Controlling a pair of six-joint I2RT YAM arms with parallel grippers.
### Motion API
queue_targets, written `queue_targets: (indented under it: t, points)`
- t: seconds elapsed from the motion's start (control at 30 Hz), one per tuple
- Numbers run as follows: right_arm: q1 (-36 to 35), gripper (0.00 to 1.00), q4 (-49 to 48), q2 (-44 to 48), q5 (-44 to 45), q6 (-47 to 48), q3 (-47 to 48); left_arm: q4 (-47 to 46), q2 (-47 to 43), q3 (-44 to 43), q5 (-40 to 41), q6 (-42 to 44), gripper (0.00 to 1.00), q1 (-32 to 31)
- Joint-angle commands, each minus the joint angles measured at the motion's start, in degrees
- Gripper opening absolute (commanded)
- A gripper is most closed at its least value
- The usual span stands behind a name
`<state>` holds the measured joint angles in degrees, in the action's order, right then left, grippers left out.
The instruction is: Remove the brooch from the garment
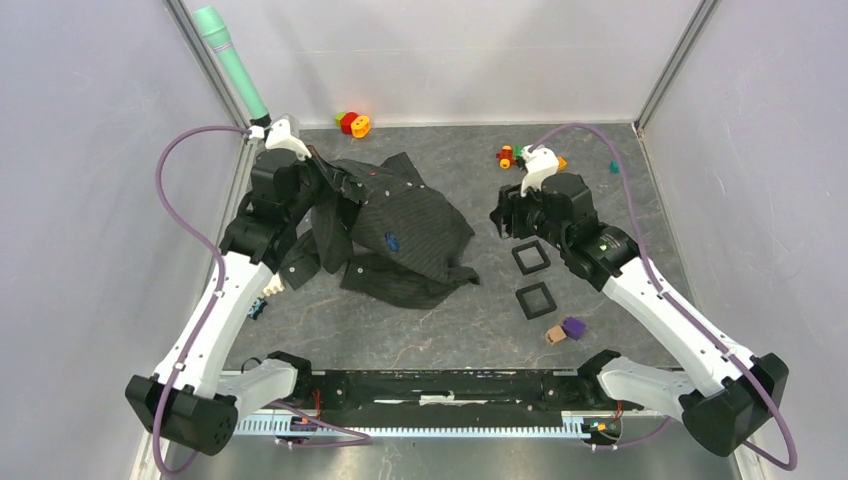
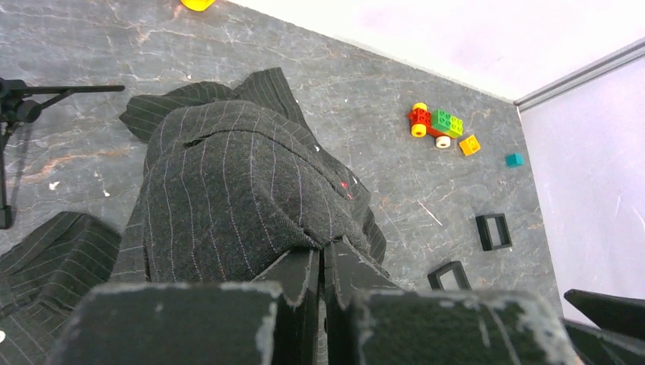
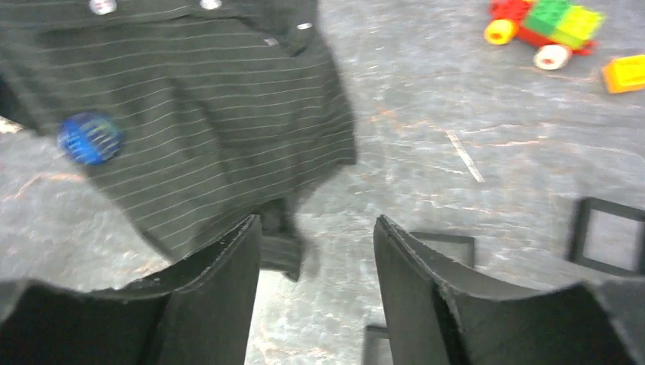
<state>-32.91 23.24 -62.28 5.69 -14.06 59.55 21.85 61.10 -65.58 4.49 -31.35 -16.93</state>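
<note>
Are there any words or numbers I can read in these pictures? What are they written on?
No words or numbers can be read anywhere in these pictures.
The blue brooch has pale marks on it, but they are too blurred to read.
The red tag on the shirt is too small to read.
The toy bricks show no letters.

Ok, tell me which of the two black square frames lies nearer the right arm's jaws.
The far frame, farther from the arm bases: it lies just beside those jaws, while the near frame sits toward the purple block.
</note>
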Motion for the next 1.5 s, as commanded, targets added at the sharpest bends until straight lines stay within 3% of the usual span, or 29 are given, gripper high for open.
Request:
queue_targets:
  t: [0.0, 0.07, 0.17, 0.3, 0.37, 0.53, 0.67, 0.7, 0.93, 1.1, 1.17, 1.23, 1.27, 1.3, 1.37, 1.43, 1.47]
  points:
    - [-0.5, 0.67, -4.8, -0.8, -17.0, 2.6, -3.9, 0.1, 3.5, -3.3, -5.8, 2.4, 0.02, 0.3]
    - [-3.2, 0.75, -9.4, -2.5, -20.5, 3.0, -7.4, 0.1, 4.3, -2.9, -7.0, 2.0, 0.02, 0.3]
    - [-10.7, 0.85, -12.8, -6.7, -16.0, 4.6, -8.8, 0.3, 4.2, -1.7, -6.1, 1.9, 0.02, 0.2]
    - [-16.2, 0.86, -13.9, -15.4, -9.0, 4.4, -7.0, 0.6, 3.0, 0.4, -0.3, 0.2, 0.02, 0.4]
    - [-17.3, 0.83, -15.6, -18.9, -6.1, 3.8, -7.2, 0.8, 2.5, 1.2, 1.9, -1.2, 0.02, 0.5]
    - [-17.4, 0.60, -20.2, -24.6, -2.0, 2.3, -8.9, 1.6, 2.2, 3.6, 6.1, -4.8, 0.02, 0.8]
    - [-16.9, 0.05, -18.1, -25.0, 7.2, 1.0, -9.6, -0.6, 2.2, 9.2, 3.7, -6.9, 0.02, 0.7]
    - [-16.2, 0.00, -16.5, -24.4, 10.1, 0.4, -9.5, -1.4, 2.2, 10.8, 2.4, -7.0, 0.02, 0.7]
    - [-6.0, 0.00, -13.6, -14.1, 10.8, 1.7, -14.0, -7.6, 3.4, 25.1, -2.6, -10.7, 0.02, -0.9]
    - [-7.0, 0.00, -13.5, -4.7, -3.5, 4.3, -18.4, -6.9, -0.9, 29.3, 6.4, -7.4, 0.03, -1.0]
    - [-7.7, 0.00, -13.0, -2.7, -8.6, 3.2, -20.3, -6.4, -2.1, 28.5, 5.6, -3.9, 0.16, -2.4]
    - [-8.1, 0.00, -13.0, -1.6, -11.1, 2.7, -21.8, -4.9, -2.2, 25.7, 4.5, 1.2, 0.44, -6.8]
    - [-8.1, 0.00, -13.1, -1.0, -11.5, 2.5, -22.7, -2.7, -2.1, 24.3, 8.4, 1.9, 0.60, -10.3]
    - [-8.1, 0.01, -13.4, -0.4, -11.3, 2.2, -23.2, -1.4, -2.2, 23.1, 12.4, 2.5, 0.71, -13.0]
    - [-8.1, 0.15, -13.7, 0.3, -9.9, 1.1, -24.3, 0.6, -2.3, 21.3, 17.7, 3.0, 0.79, -17.5]
    - [-8.0, 0.28, -14.7, 0.9, -9.3, -0.6, -25.1, 1.2, -1.6, 20.0, 19.6, 3.4, 0.79, -21.2]
    - [-7.9, 0.47, -15.2, 1.0, -9.4, -1.1, -25.3, 1.5, -0.9, 19.2, 20.6, 3.4, 0.79, -23.3]
